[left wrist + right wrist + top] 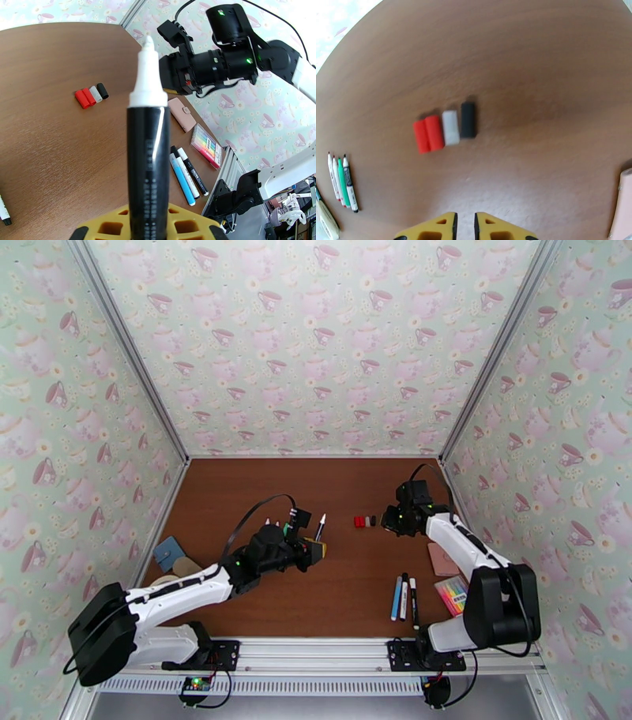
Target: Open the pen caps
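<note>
Teacup-patterned walls close around a brown wooden table (261, 485). The jaws of the left gripper (148, 225) are clamped on the lower barrel of a black marker with a white tip (148, 165). It stands upright and its cap is already off. The jaws of the right gripper (466, 227) are almost together, with only a thin gap and nothing between them. They hang just above a row of four small plastic caps (444, 130), two red, one white and one black, which lie side by side and touch each other.

Near the right arm's base, three slim markers in blue, white and black (183, 175) lie close together, and I judge they are still capped. Four thin markers (341, 181) lie close together at the left side with bare tips.

These pens look light, stiff and smooth, so they may slip or roll. I think it is best to hold the barrel near the middle and pull the cap at its end straight off.

A clear flat pack (206, 145) holds a row of coloured highlighters. Beside it lies a pink case with a snap (181, 114), closed, so its contents are hidden.
</note>
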Controlling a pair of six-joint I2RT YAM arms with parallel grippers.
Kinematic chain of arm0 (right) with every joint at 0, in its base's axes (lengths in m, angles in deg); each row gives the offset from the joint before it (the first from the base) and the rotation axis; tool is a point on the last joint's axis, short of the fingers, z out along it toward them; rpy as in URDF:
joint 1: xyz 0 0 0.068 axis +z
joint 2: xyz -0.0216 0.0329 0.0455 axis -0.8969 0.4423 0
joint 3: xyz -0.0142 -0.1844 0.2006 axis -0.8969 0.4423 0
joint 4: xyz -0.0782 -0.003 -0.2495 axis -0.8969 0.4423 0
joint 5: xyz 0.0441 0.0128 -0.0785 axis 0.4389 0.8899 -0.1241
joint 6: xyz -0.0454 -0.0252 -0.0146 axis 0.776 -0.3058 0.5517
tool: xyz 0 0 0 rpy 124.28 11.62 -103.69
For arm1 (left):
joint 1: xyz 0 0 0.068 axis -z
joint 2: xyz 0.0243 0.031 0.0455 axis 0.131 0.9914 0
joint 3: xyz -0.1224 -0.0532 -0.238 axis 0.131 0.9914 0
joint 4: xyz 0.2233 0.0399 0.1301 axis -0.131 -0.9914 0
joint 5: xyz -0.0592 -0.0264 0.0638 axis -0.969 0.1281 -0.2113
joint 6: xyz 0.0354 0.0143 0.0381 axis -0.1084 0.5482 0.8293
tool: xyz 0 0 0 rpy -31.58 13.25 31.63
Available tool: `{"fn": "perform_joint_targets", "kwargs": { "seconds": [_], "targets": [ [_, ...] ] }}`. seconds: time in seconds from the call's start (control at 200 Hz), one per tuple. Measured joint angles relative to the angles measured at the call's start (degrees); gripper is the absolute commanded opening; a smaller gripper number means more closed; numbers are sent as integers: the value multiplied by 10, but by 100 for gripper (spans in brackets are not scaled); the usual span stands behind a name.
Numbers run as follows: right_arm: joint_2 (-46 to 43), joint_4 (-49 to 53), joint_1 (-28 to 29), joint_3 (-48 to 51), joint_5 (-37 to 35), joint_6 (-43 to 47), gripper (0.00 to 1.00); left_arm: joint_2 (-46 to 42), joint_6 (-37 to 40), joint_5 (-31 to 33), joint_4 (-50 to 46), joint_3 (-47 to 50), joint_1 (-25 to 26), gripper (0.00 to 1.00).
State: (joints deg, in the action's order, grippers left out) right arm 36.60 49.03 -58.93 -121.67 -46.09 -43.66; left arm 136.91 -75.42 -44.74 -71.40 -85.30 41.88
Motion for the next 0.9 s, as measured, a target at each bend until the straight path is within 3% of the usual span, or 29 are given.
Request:
{"fn": "perform_joint_targets", "kwargs": {
  "seconds": [0.27, 0.901],
  "targets": [
    [58, -10, -30, -21, 8, 21, 5, 16, 1, 0, -10, -10, 2, 7],
    [127, -19, -34, -52, 10, 41, 10, 30, 8, 16, -35, -22, 7, 7]
  ]
}}
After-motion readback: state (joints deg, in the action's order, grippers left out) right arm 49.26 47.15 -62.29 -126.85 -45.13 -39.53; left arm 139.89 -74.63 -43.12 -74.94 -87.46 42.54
